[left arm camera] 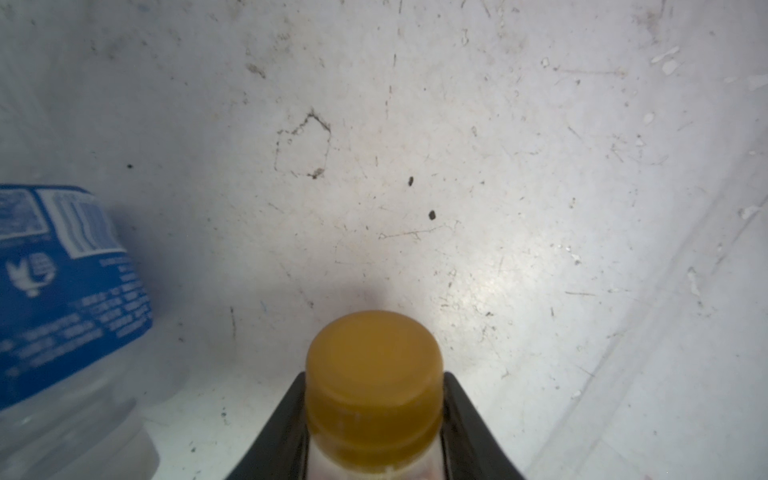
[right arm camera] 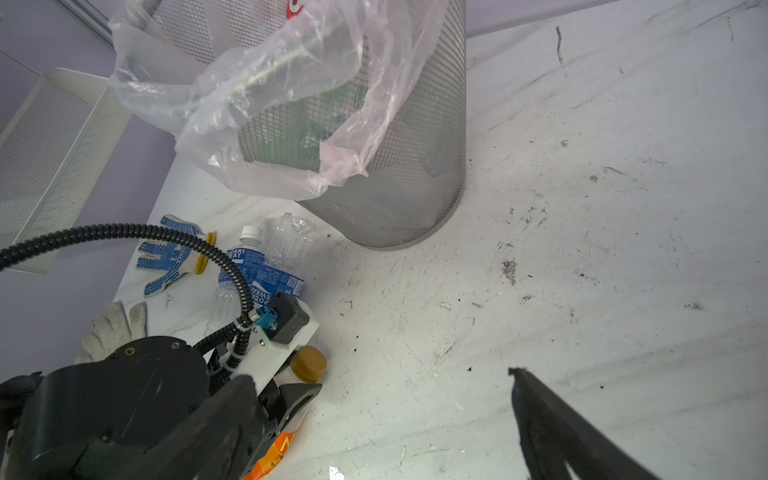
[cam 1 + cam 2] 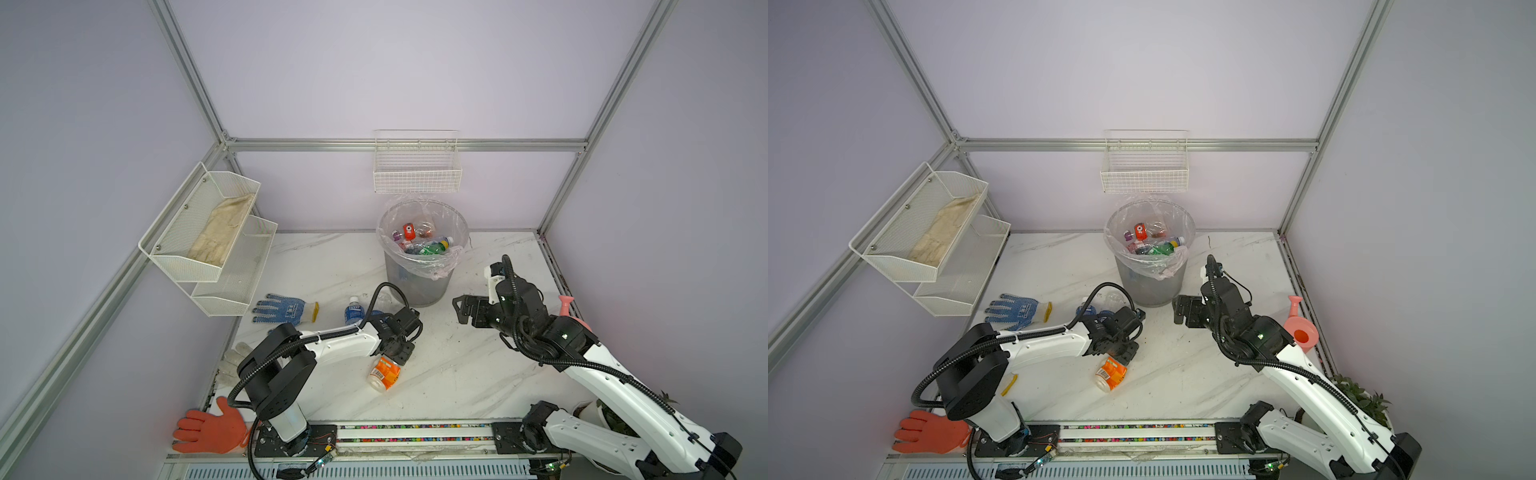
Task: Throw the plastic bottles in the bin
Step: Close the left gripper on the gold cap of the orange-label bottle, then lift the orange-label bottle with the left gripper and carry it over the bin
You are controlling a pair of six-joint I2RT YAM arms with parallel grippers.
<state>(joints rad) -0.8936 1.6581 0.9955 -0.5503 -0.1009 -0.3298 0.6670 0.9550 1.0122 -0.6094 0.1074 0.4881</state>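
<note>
An orange-labelled plastic bottle point(image 3: 384, 373) point(image 3: 1111, 374) lies on the marble table in front of the bin. My left gripper point(image 3: 395, 357) point(image 1: 374, 378) is shut on its neck, the black fingers pressing both sides below the yellow-brown cap point(image 1: 374, 349) point(image 2: 308, 363). A blue-labelled bottle point(image 3: 354, 311) point(image 1: 62, 291) point(image 2: 257, 266) lies just behind the left wrist, beside a clear unlabelled bottle point(image 2: 291, 237). The grey mesh bin point(image 3: 419, 286) point(image 3: 1148, 289) point(image 2: 415, 166) holds several bottles point(image 3: 419, 243). My right gripper point(image 3: 463, 309) point(image 2: 382, 415) hovers open and empty, right of the bin's base.
A blue-dotted glove point(image 3: 286, 309), a white glove point(image 3: 237, 353) and an orange glove point(image 3: 212, 426) lie along the left side. A pink watering can point(image 3: 1304, 328) and a potted plant point(image 3: 1358, 399) stand at the right edge. White wire baskets point(image 3: 415, 174) point(image 3: 208, 237) hang on the walls.
</note>
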